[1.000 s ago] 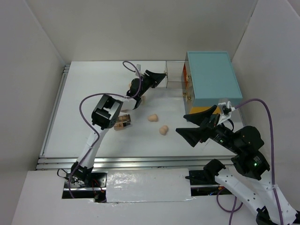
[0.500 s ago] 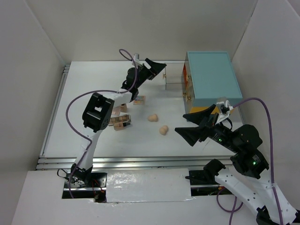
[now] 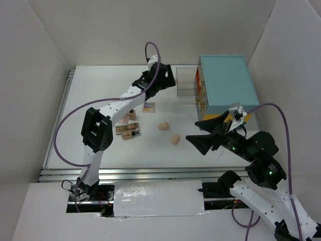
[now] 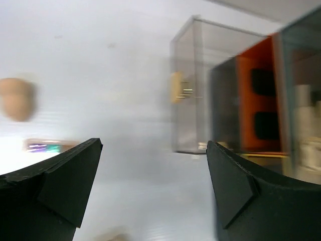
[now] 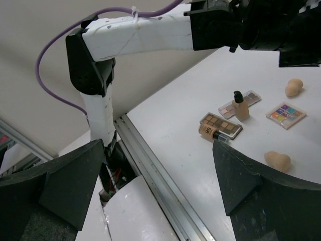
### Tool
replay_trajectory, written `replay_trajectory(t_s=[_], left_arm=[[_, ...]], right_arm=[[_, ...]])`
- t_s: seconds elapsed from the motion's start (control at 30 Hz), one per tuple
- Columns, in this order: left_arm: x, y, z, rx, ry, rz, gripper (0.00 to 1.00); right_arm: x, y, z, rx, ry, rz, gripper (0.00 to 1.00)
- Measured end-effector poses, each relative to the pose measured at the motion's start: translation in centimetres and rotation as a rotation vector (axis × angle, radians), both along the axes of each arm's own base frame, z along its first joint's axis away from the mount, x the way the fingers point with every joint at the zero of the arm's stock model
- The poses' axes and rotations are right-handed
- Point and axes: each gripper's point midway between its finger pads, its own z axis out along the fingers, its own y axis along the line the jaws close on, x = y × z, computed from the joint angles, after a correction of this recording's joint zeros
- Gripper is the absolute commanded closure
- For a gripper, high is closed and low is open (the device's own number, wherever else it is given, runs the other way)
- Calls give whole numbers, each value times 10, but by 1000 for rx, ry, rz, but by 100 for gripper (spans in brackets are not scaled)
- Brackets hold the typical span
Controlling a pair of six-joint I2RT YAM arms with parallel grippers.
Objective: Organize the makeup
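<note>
The makeup lies left of centre on the white table. A colourful palette (image 3: pixel 148 107) sits nearest the left arm. A brown palette (image 3: pixel 129 129) has a beige tube (image 5: pixel 210 132) beside it. A black-capped bottle (image 3: pixel 132 114) stands upright behind them. Two peach sponges (image 3: pixel 163 126) (image 3: pixel 174 139) lie toward the middle. My left gripper (image 3: pixel 169 80) (image 4: pixel 154 150) is open and empty, hanging just left of a clear box (image 4: pixel 193 85). My right gripper (image 3: pixel 206 136) (image 5: pixel 158 150) is open and empty, raised to the right of the sponges.
A big teal case (image 3: pixel 228 85) stands at the back right, its orange inside (image 4: pixel 256 95) showing behind the clear box. A small gold thing (image 4: pixel 175 86) shows through the box wall. The left arm (image 5: pixel 140 35) stretches over the makeup. A metal rail (image 3: pixel 125 172) edges the table's near side.
The left gripper's jaws have opened wide by the clear box. The left arm's elbow has swung left and down as the arm stretched out. The right gripper has barely shifted.
</note>
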Motion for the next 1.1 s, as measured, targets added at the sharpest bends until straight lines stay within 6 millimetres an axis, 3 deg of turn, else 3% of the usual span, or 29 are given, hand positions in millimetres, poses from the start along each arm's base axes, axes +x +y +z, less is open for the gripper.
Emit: replay_trajectory(t_s=[0.1, 0.27, 0.4, 0.67, 0.9, 1.07, 1.1], left_arm=[[11, 41, -19, 92, 82, 49, 1], [71, 123, -39, 169, 125, 164, 1], [90, 159, -68, 209, 176, 191, 2], [89, 152, -114, 211, 257, 111, 12], [90, 145, -152, 209, 315, 92, 33], [83, 148, -177, 235, 373, 93, 32], [81, 149, -178, 237, 379, 94, 41]], right_arm=[[3, 1, -2, -5, 8, -6, 3], [6, 1, -3, -8, 14, -17, 3], [8, 2, -5, -13, 22, -18, 3], [13, 6, -14, -30, 46, -17, 4], [14, 7, -15, -33, 50, -14, 3], [14, 7, -15, -33, 50, -14, 3], [14, 7, -15, -33, 50, -14, 4]])
